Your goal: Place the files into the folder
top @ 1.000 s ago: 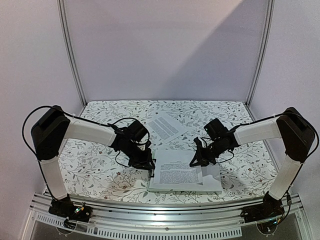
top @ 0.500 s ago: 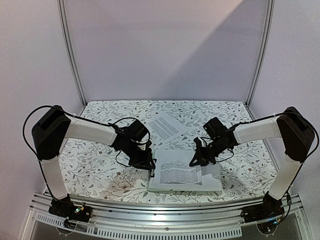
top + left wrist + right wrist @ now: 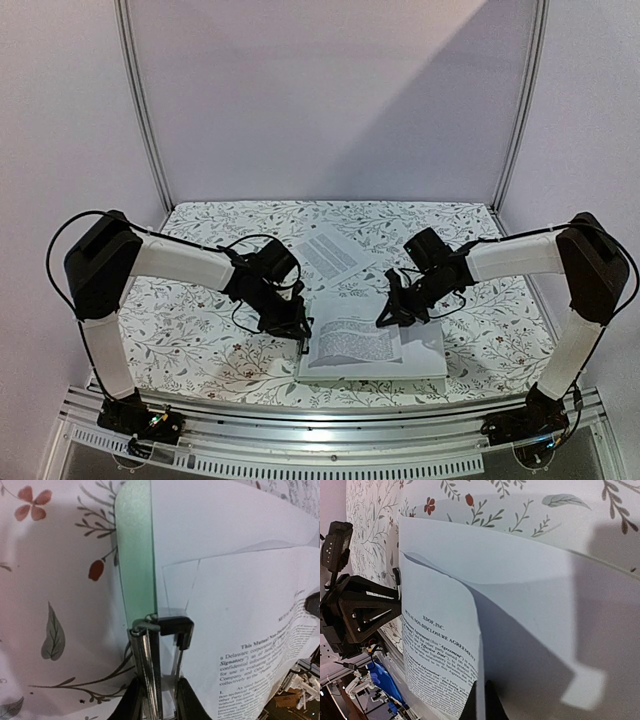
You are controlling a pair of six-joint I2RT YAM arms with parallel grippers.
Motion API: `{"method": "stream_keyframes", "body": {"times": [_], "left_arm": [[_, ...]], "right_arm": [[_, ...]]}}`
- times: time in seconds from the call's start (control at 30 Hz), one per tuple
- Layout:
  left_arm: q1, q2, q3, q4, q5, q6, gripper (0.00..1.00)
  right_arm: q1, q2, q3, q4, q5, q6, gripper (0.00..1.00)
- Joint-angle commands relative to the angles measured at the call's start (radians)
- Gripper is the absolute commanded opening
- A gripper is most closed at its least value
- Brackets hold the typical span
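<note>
The folder lies flat on the floral tablecloth, at lower centre of the top view. Its dark metal clip sits at the left short edge. The left gripper is narrowly parted, its fingers pressed on either side of the clip's metal levers.

A printed sheet lies text-up over the folder, its left edge just beside the clip. The right gripper is fully closed on this sheet's right edge, which curls upward off a blank sheet beneath it.

A second printed sheet lies flat on the cloth, above the folder in the top view and apart from both grippers.
</note>
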Motion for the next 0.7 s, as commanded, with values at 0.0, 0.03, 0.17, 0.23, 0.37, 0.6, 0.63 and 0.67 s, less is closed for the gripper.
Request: {"method": "stream_keyframes", "body": {"times": [0.0,0.03,0.17,0.23,0.37,0.6,0.63,0.67], "left_arm": [[0.012,0.105,-0.063,-0.087,-0.117,0.012,0.00],[0.012,0.105,-0.063,-0.086,-0.118,0.012,0.00],[0.012,0.101,-0.059,-0.086,-0.106,0.009,0.00],[0.012,0.097,-0.052,-0.090,-0.105,0.009,0.00],[0.012,0.097,-0.034,-0.107,-0.105,0.019,0.00],[0.012,0.099,-0.031,-0.113,-0.108,0.023,0.00],[0.012,0.100,-0.030,-0.114,-0.108,0.024,0.00],[0.012,0.102,-0.030,-0.115,-0.107,0.025,0.00]], "right_arm": [[0.007,-0.028,0.017,-0.053,0.050,-0.030,0.02],[0.007,-0.032,0.019,-0.058,0.055,-0.037,0.03],[0.006,-0.053,0.014,-0.056,0.088,-0.047,0.03],[0.007,-0.057,0.013,-0.050,0.094,-0.052,0.03],[0.007,-0.048,0.014,-0.038,0.093,-0.059,0.03],[0.010,-0.030,0.027,-0.026,0.091,-0.061,0.03],[0.010,-0.031,0.031,-0.025,0.091,-0.060,0.03],[0.012,-0.030,0.036,-0.025,0.092,-0.062,0.03]]}}
